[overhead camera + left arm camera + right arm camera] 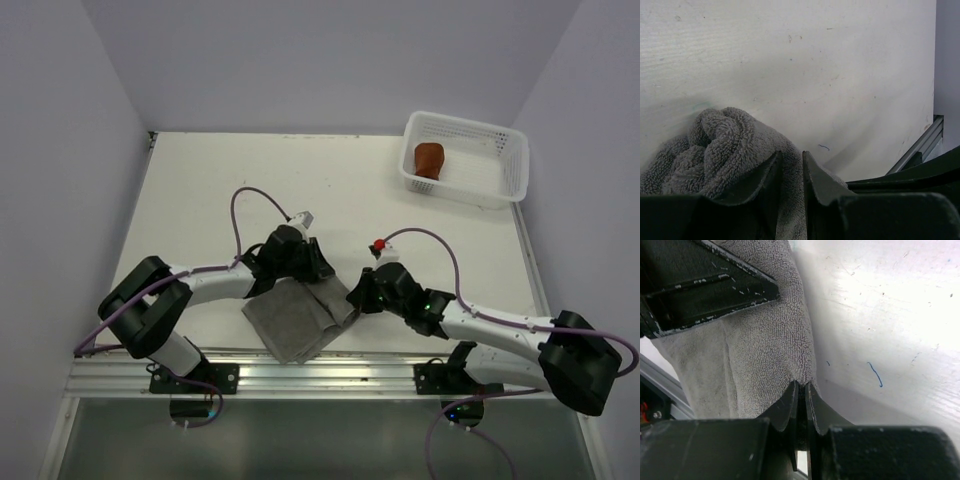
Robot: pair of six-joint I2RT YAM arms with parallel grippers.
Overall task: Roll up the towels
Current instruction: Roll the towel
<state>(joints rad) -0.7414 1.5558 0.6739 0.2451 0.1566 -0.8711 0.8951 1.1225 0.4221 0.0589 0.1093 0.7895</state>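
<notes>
Grey towel [296,322] lies at the near middle of the table [230,180], partly flat and bunched where the arms meet it. Left gripper [792,156] is partly open, right by the bunched pile. Right gripper [801,386] is clamped tight on the towel's right edge. Rust-brown towel [430,158] sits rolled in the white mesh basket [462,190], far right.

Step in hand, as judged: rolling the grey one. To do it well, both grippers should turn the edge over together, level and evenly taut, so the roll comes out straight and not coned. The loose bunch wants tucking in first.
</notes>
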